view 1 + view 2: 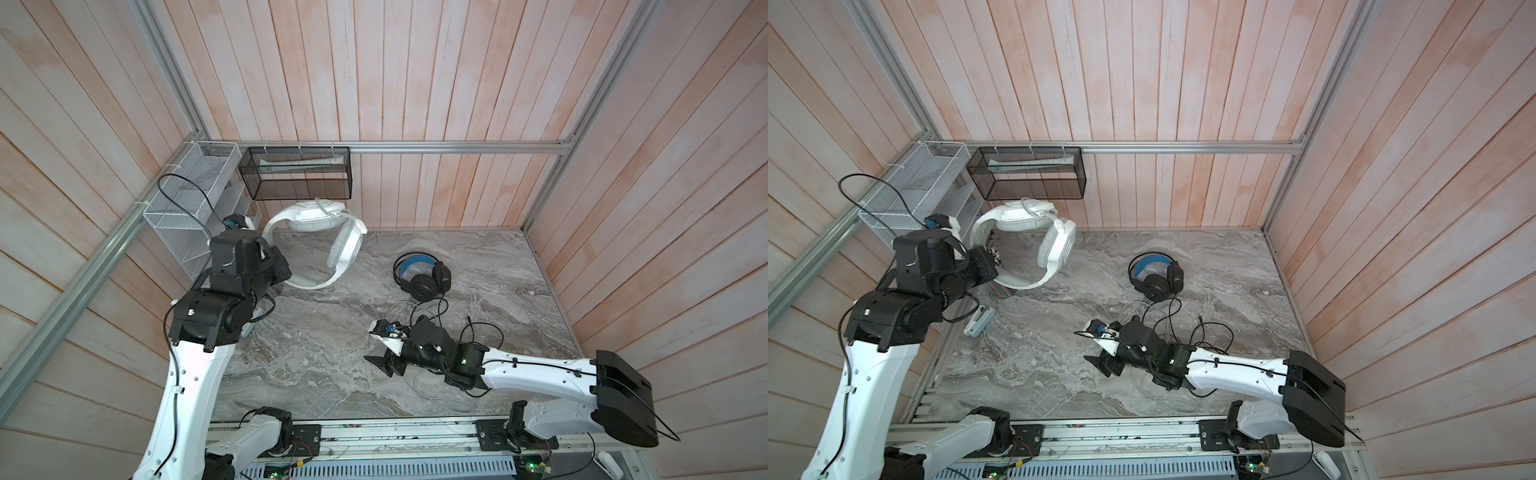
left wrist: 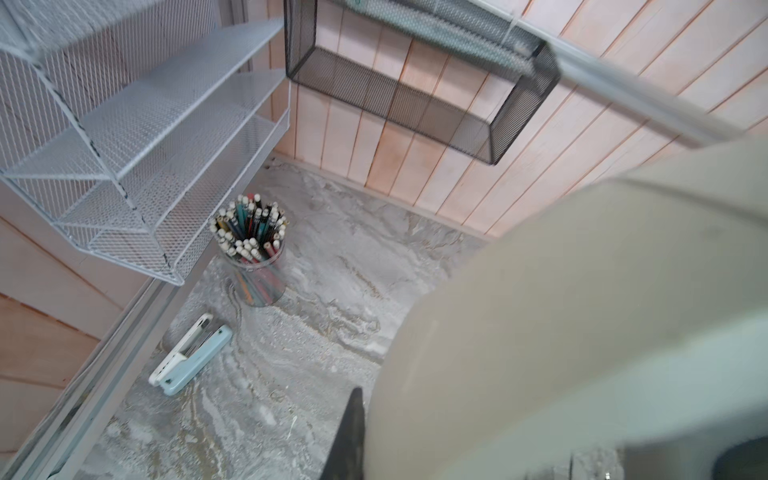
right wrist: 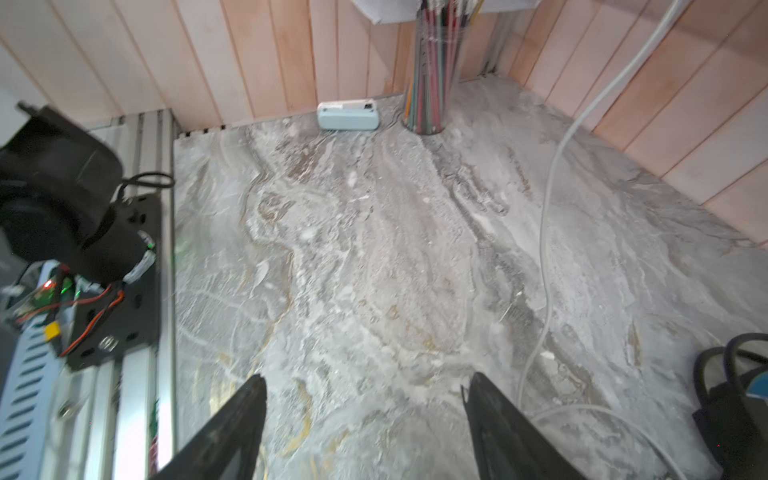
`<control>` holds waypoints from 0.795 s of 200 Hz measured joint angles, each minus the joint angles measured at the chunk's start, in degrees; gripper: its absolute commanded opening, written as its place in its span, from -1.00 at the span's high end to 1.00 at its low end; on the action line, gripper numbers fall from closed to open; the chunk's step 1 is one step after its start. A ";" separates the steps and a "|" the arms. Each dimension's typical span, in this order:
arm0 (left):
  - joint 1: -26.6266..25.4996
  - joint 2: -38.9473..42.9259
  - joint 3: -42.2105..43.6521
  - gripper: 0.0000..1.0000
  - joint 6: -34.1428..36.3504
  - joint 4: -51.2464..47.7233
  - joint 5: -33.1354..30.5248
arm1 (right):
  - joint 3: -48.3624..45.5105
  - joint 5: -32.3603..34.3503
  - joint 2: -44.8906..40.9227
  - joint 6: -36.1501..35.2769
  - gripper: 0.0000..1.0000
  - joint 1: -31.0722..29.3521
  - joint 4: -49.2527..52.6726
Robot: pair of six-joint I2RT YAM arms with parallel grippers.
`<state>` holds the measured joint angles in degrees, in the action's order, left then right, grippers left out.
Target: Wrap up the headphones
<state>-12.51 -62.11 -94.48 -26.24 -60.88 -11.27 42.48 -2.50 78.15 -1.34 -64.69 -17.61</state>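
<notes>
Larger headset [image 1: 343, 249] left of smaller headset [image 1: 422, 286] (its cable [image 1: 469, 322] in front).

The white headset [image 1: 343, 247] sits tilted just below the black mesh basket [image 1: 297, 172], earcups nearest it. The black headset [image 1: 424, 284], its band blue-lined, lies well right of the basket, its black cable [image 1: 441, 307] loose in loops.

white headset [image 2: 582, 291] blurred (too close), pencil cup [image 3: 434, 75] top cut off

One pencil cup [image 2: 261, 272], its pencils [image 2: 249, 224] too crowded to count, perhaps dozens. One stapler [image 2: 191, 359] near it. Two headphones: white headset [image 1: 341, 248] near the cup, black headset [image 1: 422, 286] well apart. Two mesh racks above the cup: white rack [image 1: 178, 220], black rack [image 1: 303, 189]
</notes>
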 measured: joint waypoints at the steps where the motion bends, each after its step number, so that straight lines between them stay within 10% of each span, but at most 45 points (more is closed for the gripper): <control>1: -0.04 0.02 -0.17 1.00 -0.07 -0.11 0.11 | 0.13 -0.07 0.35 -0.13 -0.79 0.11 -0.68; 159: -2.29 -1.75 -6.58 1.00 -2.97 -8.11 6.56 | 8.72 10.93 24.13 1.16 -0.76 7.19 -28.33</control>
<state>-14.81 -63.86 -101.06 -29.21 -68.99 -4.71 51.20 8.43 102.28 -0.19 -57.49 -45.93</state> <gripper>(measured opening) 0.113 0.884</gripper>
